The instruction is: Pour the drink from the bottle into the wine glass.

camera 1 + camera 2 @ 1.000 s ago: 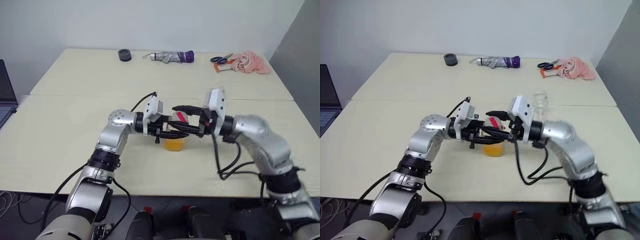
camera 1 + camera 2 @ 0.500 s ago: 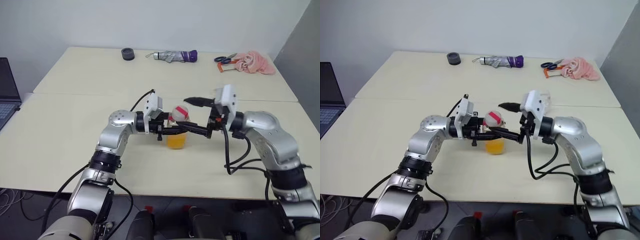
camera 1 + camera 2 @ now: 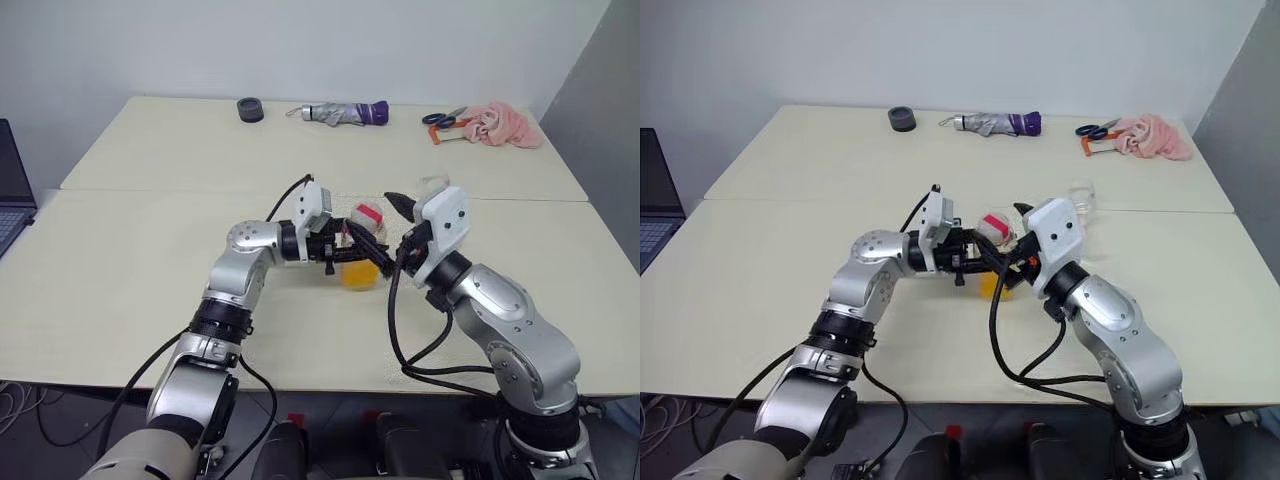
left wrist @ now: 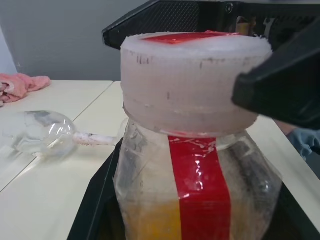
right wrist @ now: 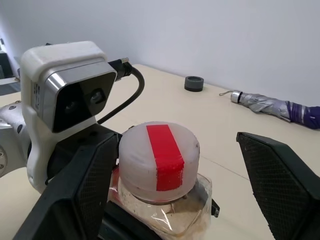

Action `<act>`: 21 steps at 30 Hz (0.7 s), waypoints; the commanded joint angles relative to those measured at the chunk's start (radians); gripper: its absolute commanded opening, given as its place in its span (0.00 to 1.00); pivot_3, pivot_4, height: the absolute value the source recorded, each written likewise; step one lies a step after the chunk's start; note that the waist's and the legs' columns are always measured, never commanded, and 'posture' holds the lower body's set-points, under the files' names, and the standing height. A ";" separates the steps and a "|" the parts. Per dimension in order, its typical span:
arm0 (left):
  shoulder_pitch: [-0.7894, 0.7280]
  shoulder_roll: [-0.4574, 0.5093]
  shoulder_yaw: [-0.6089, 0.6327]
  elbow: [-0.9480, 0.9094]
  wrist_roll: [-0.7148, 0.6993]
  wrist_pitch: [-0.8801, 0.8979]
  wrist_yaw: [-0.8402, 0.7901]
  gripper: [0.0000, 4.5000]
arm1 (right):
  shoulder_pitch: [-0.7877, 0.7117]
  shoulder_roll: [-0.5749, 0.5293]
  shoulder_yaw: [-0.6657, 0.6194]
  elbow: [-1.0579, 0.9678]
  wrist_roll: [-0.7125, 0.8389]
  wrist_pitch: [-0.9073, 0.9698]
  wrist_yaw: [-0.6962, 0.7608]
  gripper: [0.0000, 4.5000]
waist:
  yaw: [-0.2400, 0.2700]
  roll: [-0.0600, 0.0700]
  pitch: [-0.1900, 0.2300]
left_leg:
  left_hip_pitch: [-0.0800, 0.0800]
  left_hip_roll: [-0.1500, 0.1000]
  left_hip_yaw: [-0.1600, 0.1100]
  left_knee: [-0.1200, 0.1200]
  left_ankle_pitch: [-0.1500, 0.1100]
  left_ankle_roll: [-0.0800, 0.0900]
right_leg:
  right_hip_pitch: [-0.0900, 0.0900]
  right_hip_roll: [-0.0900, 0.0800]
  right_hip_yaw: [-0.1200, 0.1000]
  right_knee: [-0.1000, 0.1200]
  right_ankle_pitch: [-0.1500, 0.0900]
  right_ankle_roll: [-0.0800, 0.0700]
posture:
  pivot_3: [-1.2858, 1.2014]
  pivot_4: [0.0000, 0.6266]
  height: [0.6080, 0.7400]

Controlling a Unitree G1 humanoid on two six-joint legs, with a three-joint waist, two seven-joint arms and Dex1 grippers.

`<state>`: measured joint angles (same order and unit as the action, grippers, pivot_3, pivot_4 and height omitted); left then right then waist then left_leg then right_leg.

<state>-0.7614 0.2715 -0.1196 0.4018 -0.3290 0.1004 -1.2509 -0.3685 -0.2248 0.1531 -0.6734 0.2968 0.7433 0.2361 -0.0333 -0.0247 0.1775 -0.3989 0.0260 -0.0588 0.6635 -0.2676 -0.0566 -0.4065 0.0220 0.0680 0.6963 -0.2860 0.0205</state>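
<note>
Bottle [image 4: 195, 165]: clear squarish plastic, red label strip, white cap with red stripe, orange drink [image 3: 358, 274] low inside. Left gripper [image 3: 352, 252] clamped on bottle body, mid-table. Right gripper [image 5: 172, 170] spread wide, fingers flanking cap, not touching. Wine glass [image 4: 42, 132] lying on its side nearby. Table [image 3: 150, 270] around otherwise open.

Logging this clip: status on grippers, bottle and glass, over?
Left gripper shut on bottle, cap on. Right gripper open, fingers either side of cap. Wine glass beyond, empty. Nothing in the way.
</note>
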 commanded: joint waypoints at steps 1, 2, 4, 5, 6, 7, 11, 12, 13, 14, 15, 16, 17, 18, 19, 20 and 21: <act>-0.038 -0.006 0.010 -0.003 -0.003 -0.031 -0.001 0.40 | -0.012 0.017 0.004 -0.024 0.004 -0.007 -0.008 0.90 | 0.000 0.000 0.000 | 0.000 0.000 0.000 0.000 0.000 0.000 | 0.000 0.000 0.000 0.000 0.000 0.000 | 0.52 0.24 1.00; -0.038 -0.006 0.011 -0.001 -0.003 -0.033 -0.001 0.40 | -0.011 0.018 0.005 -0.022 0.003 -0.007 -0.007 0.90 | 0.000 0.000 0.000 | 0.000 0.000 0.000 0.000 0.000 0.000 | 0.000 0.000 0.000 0.000 0.000 0.000 | 0.52 0.24 1.00; -0.037 -0.004 0.013 -0.001 -0.003 -0.034 0.000 0.40 | -0.007 0.022 0.006 -0.016 0.002 -0.012 -0.004 0.86 | 0.000 0.000 0.000 | 0.000 0.000 0.000 0.000 0.000 0.000 | 0.000 0.000 0.000 0.000 0.000 0.000 | 0.52 0.24 1.00; -0.036 -0.003 0.014 -0.001 -0.003 -0.034 0.001 0.40 | -0.006 0.023 0.007 -0.014 0.002 -0.014 -0.003 0.82 | 0.000 0.000 0.000 | 0.000 0.000 0.000 0.000 0.000 0.000 | 0.000 0.000 0.000 0.000 0.000 0.000 | 0.52 0.24 1.00; -0.035 -0.002 0.015 -0.002 -0.004 -0.034 0.002 0.40 | -0.006 0.026 0.007 -0.010 0.001 -0.020 -0.002 0.77 | 0.000 0.000 0.000 | 0.000 0.000 0.000 0.000 0.000 0.000 | 0.000 0.000 0.000 0.000 0.000 0.000 | 0.52 0.24 1.00; -0.033 -0.001 0.016 -0.002 -0.004 -0.033 0.005 0.40 | -0.006 0.028 0.006 -0.007 0.001 -0.024 -0.001 0.70 | 0.000 0.000 0.000 | 0.000 0.000 0.000 0.000 0.000 0.000 | 0.000 0.000 0.000 0.000 0.000 0.000 | 0.52 0.24 1.00; -0.025 0.004 0.017 -0.010 -0.007 -0.031 0.006 0.40 | -0.011 0.020 0.008 0.011 0.003 -0.042 0.024 0.42 | 0.000 0.000 0.000 | 0.000 0.000 0.000 0.000 0.000 0.000 | 0.000 0.000 0.000 0.000 0.000 0.000 | 0.52 0.24 1.00; -0.023 0.005 0.016 -0.014 -0.008 -0.029 0.006 0.40 | -0.011 0.017 0.009 0.016 0.009 -0.048 0.035 0.42 | 0.000 0.000 0.000 | 0.000 0.000 0.000 0.000 0.000 0.000 | 0.000 0.000 0.000 0.000 0.000 0.000 | 0.52 0.24 1.00; -0.022 0.005 0.018 -0.018 -0.012 -0.026 0.006 0.40 | -0.012 0.012 0.011 0.023 0.021 -0.059 0.060 0.42 | 0.000 0.000 0.000 | 0.000 0.000 0.000 0.000 0.000 0.000 | 0.000 0.000 0.000 0.000 0.000 0.000 | 0.52 0.24 1.00; -0.022 0.005 0.018 -0.021 -0.014 -0.023 0.006 0.40 | -0.013 0.008 0.012 0.029 0.029 -0.067 0.078 0.42 | 0.000 0.000 0.000 | 0.000 0.000 0.000 0.000 0.000 0.000 | 0.000 0.000 0.000 0.000 0.000 0.000 | 0.52 0.24 1.00; -0.022 0.006 0.018 -0.024 -0.017 -0.020 0.005 0.40 | -0.015 0.001 0.013 0.037 0.046 -0.082 0.111 0.42 | 0.000 0.000 0.000 | 0.000 0.000 0.000 0.000 0.000 0.000 | 0.000 0.000 0.000 0.000 0.000 0.000 | 0.52 0.24 1.00; -0.023 0.009 0.016 -0.028 -0.019 -0.017 -0.005 0.40 | -0.019 -0.021 0.015 0.043 0.084 -0.105 0.188 0.42 | 0.000 0.000 0.000 | 0.000 0.000 0.000 0.000 0.000 0.000 | 0.000 0.000 0.000 0.000 0.000 0.000 | 0.52 0.24 1.00; -0.024 0.013 0.013 -0.034 -0.023 -0.013 -0.017 0.40 | -0.028 -0.059 0.018 0.052 0.132 -0.135 0.300 0.42 | 0.000 0.000 0.000 | 0.000 0.000 0.000 0.000 0.000 0.000 | 0.000 0.000 0.000 0.000 0.000 0.000 | 0.52 0.24 1.00; -0.027 0.017 0.009 -0.035 -0.024 -0.010 -0.030 0.40 | -0.054 -0.104 0.021 0.079 0.161 -0.148 0.395 0.42 | 0.000 0.000 0.000 | 0.000 0.000 0.000 0.000 0.000 0.000 | 0.000 0.000 0.000 0.000 0.000 0.000 | 0.52 0.24 1.00; -0.032 0.023 0.004 -0.035 -0.021 -0.014 -0.048 0.40 | -0.111 -0.172 0.035 0.138 0.166 -0.180 0.529 0.42 | -0.001 0.000 0.000 | 0.000 -0.001 0.000 0.000 0.000 0.000 | 0.000 0.000 0.000 0.000 0.000 0.000 | 0.52 0.24 1.00; -0.038 0.027 0.001 -0.032 -0.019 -0.016 -0.063 0.40 | -0.168 -0.226 0.046 0.200 0.170 -0.199 0.635 0.42 | -0.003 0.000 0.001 | 0.000 -0.001 0.001 0.000 0.000 0.000 | 0.000 0.000 0.000 0.000 0.000 0.000 | 0.52 0.24 1.00; -0.043 0.031 -0.002 -0.028 -0.018 -0.018 -0.076 0.40 | -0.220 -0.264 0.053 0.260 0.175 -0.211 0.718 0.42 | -0.006 0.002 0.003 | 0.000 -0.001 0.002 0.001 0.000 0.000 | 0.000 0.000 0.000 0.000 0.000 0.000 | 0.52 0.24 1.00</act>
<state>-0.7615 0.3034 -0.1290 0.3940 -0.3329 0.0746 -1.3283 -0.5477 -0.4768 0.1393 -0.4172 0.4264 0.5797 0.7573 -0.0392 -0.0231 0.1804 -0.3980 0.0252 -0.0569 0.6639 -0.2676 -0.0559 -0.4060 0.0218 0.0687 0.6954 -0.2855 0.0211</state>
